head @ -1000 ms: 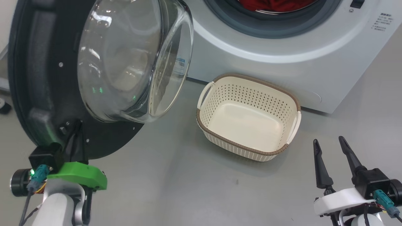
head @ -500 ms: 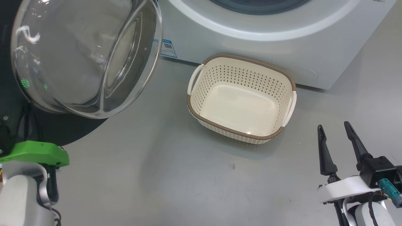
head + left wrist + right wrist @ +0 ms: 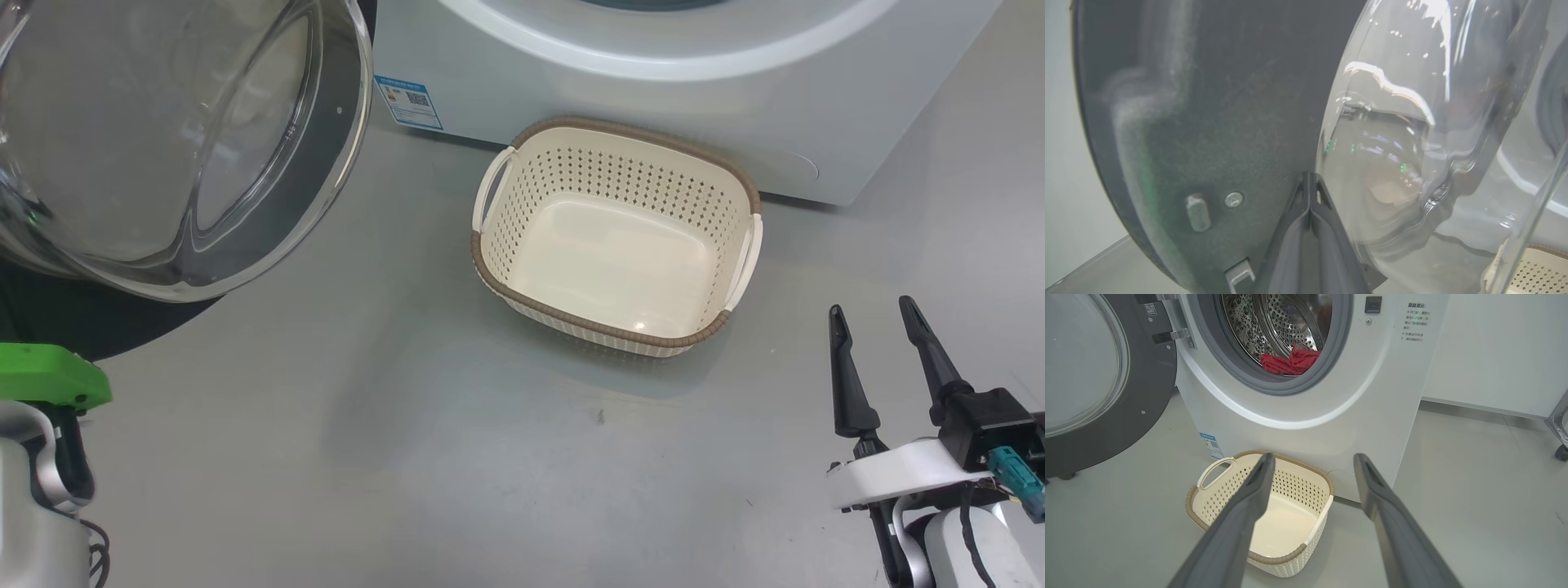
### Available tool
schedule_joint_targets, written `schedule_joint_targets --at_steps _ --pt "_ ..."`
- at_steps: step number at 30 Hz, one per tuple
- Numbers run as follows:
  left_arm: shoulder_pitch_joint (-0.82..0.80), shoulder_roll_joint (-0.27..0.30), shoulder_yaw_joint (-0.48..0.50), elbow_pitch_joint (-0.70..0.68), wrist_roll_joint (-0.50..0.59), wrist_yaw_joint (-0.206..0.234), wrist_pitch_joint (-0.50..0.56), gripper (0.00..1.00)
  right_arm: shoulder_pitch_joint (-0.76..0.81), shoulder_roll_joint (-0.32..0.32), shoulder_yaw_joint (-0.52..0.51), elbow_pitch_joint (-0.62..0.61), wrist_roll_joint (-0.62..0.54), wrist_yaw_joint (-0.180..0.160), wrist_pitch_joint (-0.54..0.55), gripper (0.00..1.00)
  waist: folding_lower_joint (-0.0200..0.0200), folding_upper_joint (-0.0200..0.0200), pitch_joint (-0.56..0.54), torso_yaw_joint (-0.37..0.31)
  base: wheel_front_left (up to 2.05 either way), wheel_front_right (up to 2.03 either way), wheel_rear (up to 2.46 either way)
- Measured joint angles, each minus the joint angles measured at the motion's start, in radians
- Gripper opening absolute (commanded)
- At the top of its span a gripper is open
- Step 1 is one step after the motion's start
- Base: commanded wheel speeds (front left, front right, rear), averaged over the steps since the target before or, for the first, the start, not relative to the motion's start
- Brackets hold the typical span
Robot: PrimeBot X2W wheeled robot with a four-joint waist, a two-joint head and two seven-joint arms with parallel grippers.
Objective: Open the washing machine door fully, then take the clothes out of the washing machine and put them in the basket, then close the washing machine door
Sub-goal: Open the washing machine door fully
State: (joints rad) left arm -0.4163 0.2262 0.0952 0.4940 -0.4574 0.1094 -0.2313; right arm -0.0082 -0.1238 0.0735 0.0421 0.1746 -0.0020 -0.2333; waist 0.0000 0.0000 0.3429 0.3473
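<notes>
Starting from the near side, the left tool (image 3: 1309, 179) has its two fingers pressed together, and the tips are at the black inner face of the washing machine door (image 3: 1208, 102), just beside the glass bowl; it pinches nothing. The right tool (image 3: 869, 306) is spread wide and empty, low over the floor (image 3: 408, 457), to the right of the basket (image 3: 604, 331). The basket stands empty, just in front of the washing machine (image 3: 653, 49). One second ago the blue sticker (image 3: 408, 102) was seen through the door glass. Now it is free of the glass, so I judge that the door has swung wider, although the head camera has also tilted down. This means the opening step is almost done, or done, and taking out the clothes (image 3: 1290, 361) comes next. The red clothes lie inside the steel drum, at its front lower edge, above the basket and well apart from both tools.
</notes>
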Motion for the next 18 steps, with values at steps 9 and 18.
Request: schedule_joint_targets --at_steps 9,18 --pt "-0.004 -0.01 0.013 0.028 0.0 0.0 -0.011 0.0 -0.005 0.002 -0.001 0.022 0.0 0.0 -0.001 1.0 0.0 0.0 -0.016 -0.009 0.0 0.0 0.0" --pt "0.065 -0.058 0.016 -0.012 0.018 0.001 -0.021 0.0 -0.005 0.007 -0.007 0.055 0.007 0.0 -0.002 1.0 0.0 0.0 -0.05 -0.013 0.0 0.0 0.0"
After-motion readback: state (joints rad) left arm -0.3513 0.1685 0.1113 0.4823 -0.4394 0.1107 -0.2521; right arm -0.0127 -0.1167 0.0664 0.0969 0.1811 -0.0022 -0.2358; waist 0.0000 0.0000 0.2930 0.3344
